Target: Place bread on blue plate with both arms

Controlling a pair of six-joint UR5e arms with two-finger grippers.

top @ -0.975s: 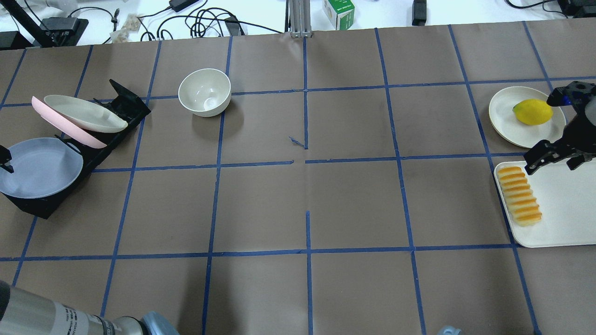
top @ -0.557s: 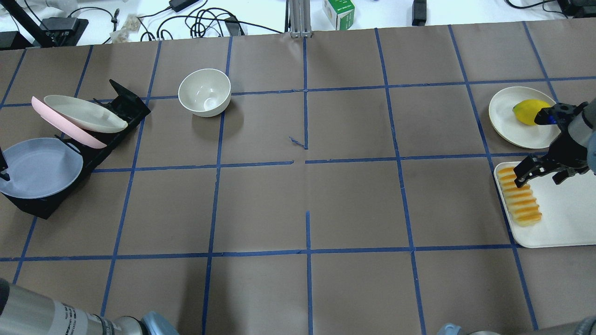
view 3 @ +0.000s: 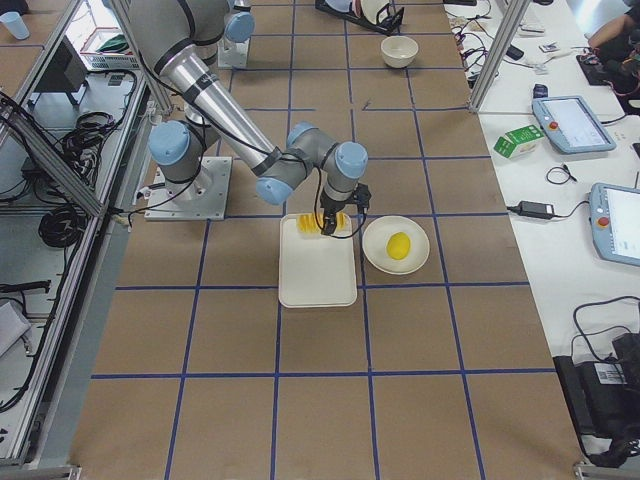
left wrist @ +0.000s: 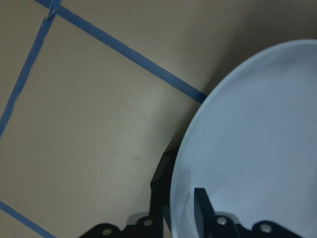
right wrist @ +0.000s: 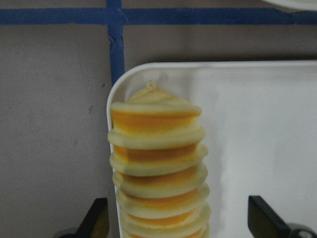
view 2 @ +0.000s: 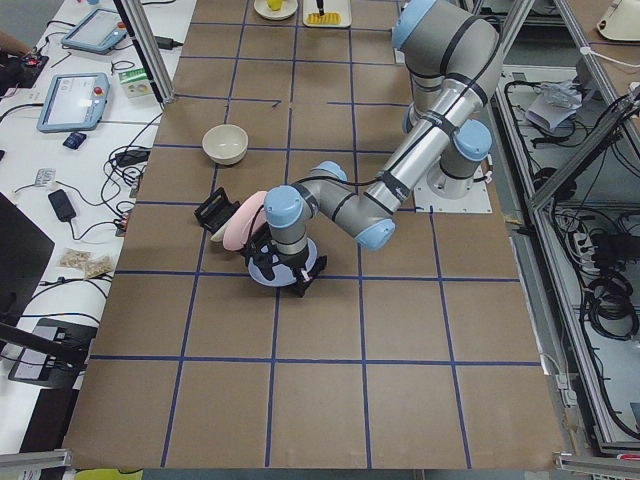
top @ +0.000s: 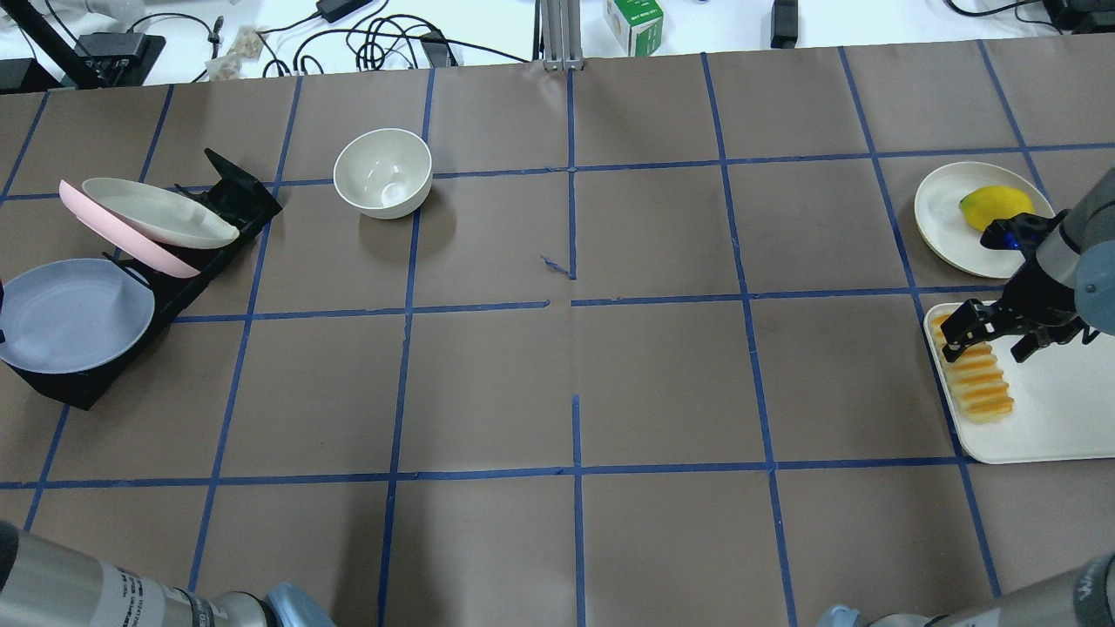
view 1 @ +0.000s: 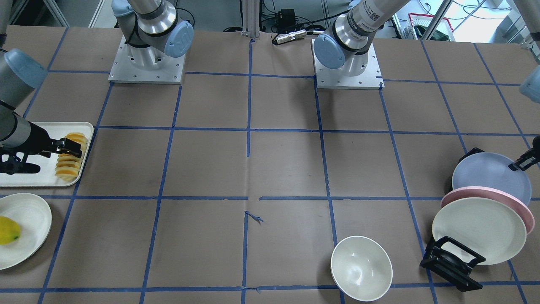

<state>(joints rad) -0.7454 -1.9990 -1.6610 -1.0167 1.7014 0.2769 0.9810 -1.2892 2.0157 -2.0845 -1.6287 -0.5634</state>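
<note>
Since the bread (top: 980,383) looks light, soft and liable to fan apart, a gentle mid-loaf squeeze seems best; its orange-topped, pale-edged slices lie on the white tray (top: 1063,409), at the overhead view's right edge; the right end effector (top: 983,347) straddles them, spread wide; whether the left end effector (view 1: 523,161) grips the blue plate (top: 70,313) I cannot tell.

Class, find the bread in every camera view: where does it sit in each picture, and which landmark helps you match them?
Exterior front-facing: bread at the left edge, mid-height.
Overhead exterior: bread near the right edge, just below mid-height.
Exterior left: bread tiny, at the top edge.
Exterior right: bread near the centre.
Left wrist: not in it.
Right wrist: bread centre, running to the bottom edge.
Landmark: the white tray beneath it.
</note>
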